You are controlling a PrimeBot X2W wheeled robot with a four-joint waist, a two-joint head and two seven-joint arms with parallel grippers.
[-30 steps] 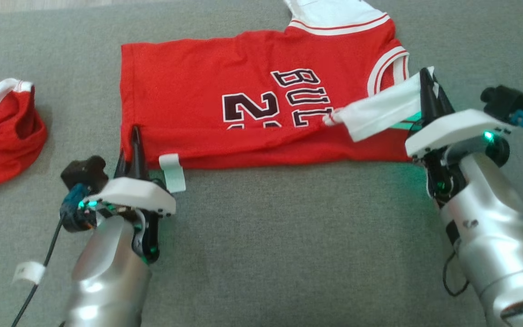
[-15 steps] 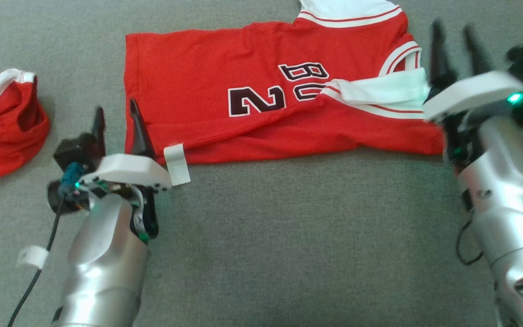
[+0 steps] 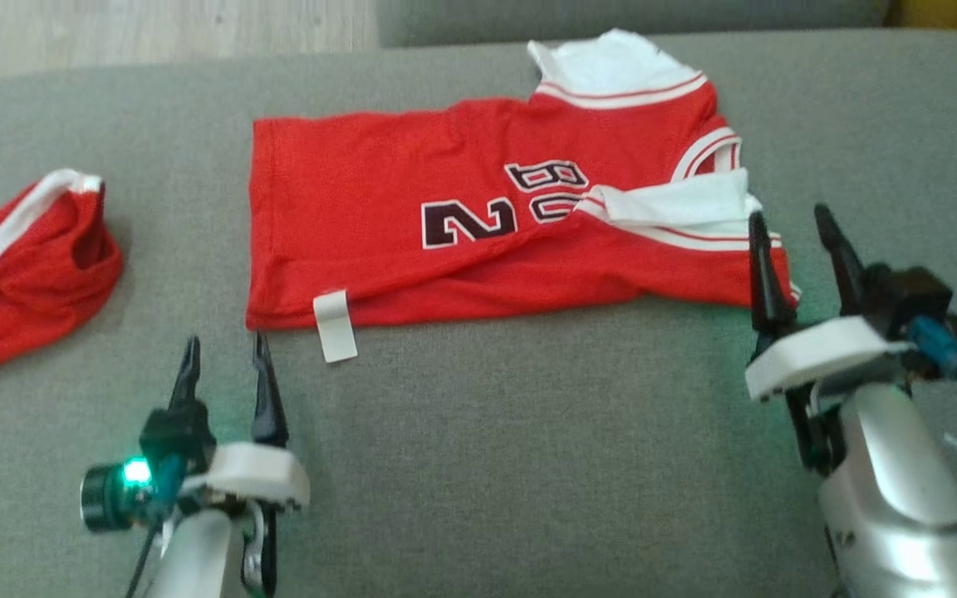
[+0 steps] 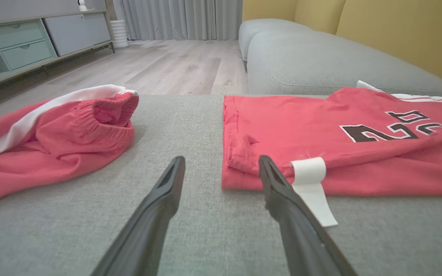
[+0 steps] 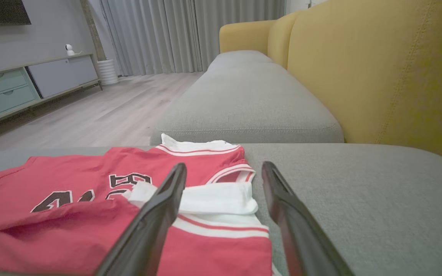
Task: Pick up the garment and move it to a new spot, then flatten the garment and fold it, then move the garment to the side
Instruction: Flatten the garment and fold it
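The garment [image 3: 412, 199], a red basketball jersey with white sleeves and dark lettering, lies on the grey sofa cushion with its near long edge folded over the front. A white tag [image 3: 335, 325] sticks out at its near left corner. My left gripper [image 3: 225, 355] stands open just short of that corner, empty; the left wrist view has the garment [image 4: 320, 134] ahead of its open jaws. By the near right corner, at the white sleeve [image 3: 678, 208], my right gripper [image 3: 790, 228] is open and empty. The right wrist view shows the garment [image 5: 71, 184] past its own fingers [image 5: 159, 214].
Crumpled red shorts [image 3: 22, 266] with a white stripe lie at the left on the grey cushion [image 3: 528, 465]. A yellow sofa back [image 5: 378, 69] rises at the right in the right wrist view. Wooden floor [image 4: 175, 65] and a low cabinet [image 4: 21, 42] lie beyond.
Both grippers were shut on the garment's near corners, opened and let go. The near edge now lies folded over the front. Both arms have drawn back toward me; the camera has shifted.
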